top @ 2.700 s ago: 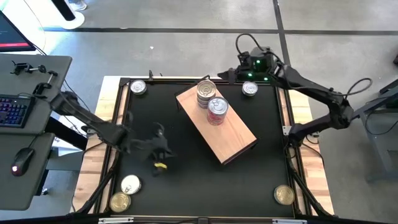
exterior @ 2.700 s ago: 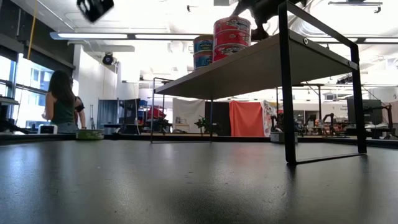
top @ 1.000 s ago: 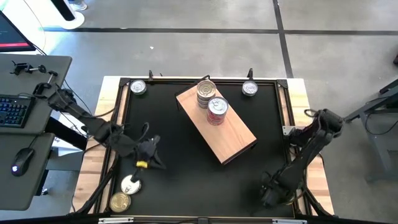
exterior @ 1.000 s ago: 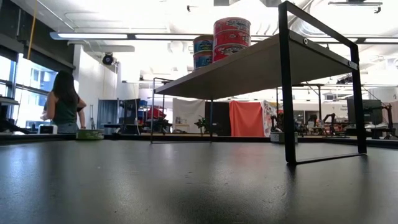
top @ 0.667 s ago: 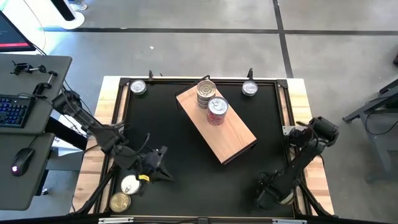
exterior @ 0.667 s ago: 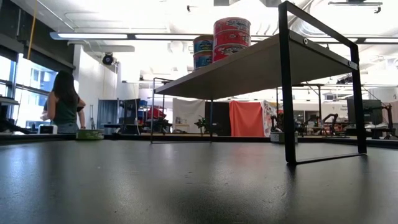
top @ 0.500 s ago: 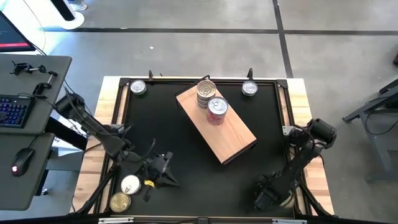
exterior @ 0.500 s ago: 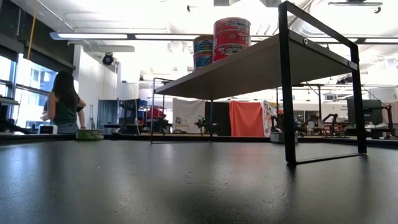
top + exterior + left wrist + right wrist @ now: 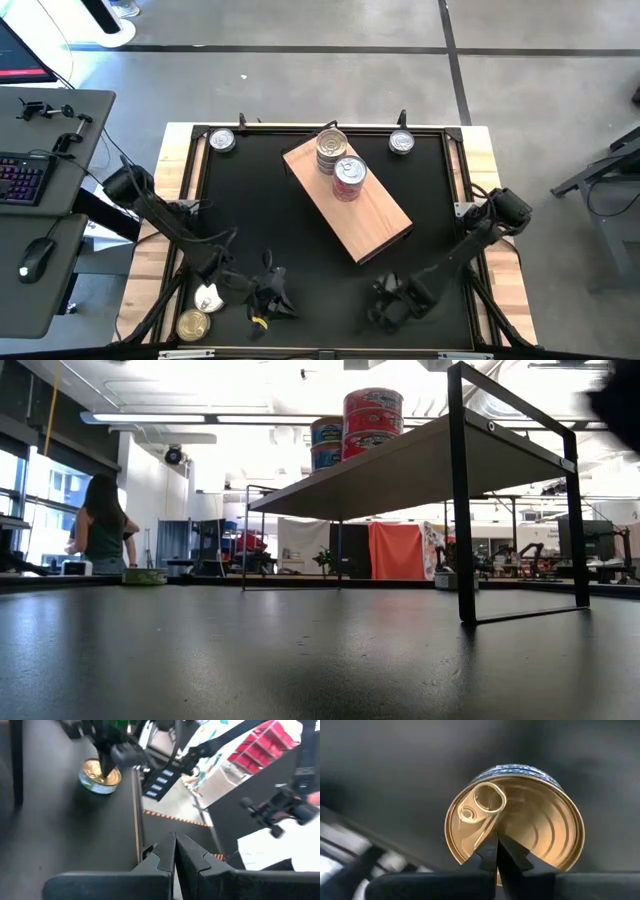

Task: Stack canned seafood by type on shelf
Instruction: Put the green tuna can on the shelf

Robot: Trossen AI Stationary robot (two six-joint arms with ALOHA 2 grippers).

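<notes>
The wooden shelf (image 9: 365, 205) stands slantwise mid-table, with a silver-lidded stack of cans (image 9: 332, 148) and a red-labelled stack (image 9: 348, 175) on its far end. My right gripper (image 9: 388, 305) is shut, low by the near edge, over a gold-lidded can (image 9: 520, 820), which also shows in the left wrist view (image 9: 100, 775). My left gripper (image 9: 268, 300) is shut and empty, near the near edge. A silver can (image 9: 207, 297) and a gold can (image 9: 192, 324) lie on the table at the near left corner. My right gripper has its shut fingertips (image 9: 490, 851) on the gold can's lid (image 9: 520, 835), near the lid's middle beside the pull tab. The fingers come from above, pointing down. The can stands flat on the table, lid up.
Single silver cans lie at the far left (image 9: 222, 140) and far right (image 9: 401, 143) of the table. The shelf's black legs (image 9: 462, 510) show in the low view. A person (image 9: 100, 520) stands far off in the room.
My right gripper has gone along the near edge toward the table's left, and the gold can from the near right corner has slid along with it. My left gripper has gone toward the near edge and to the right, past the silver can.
</notes>
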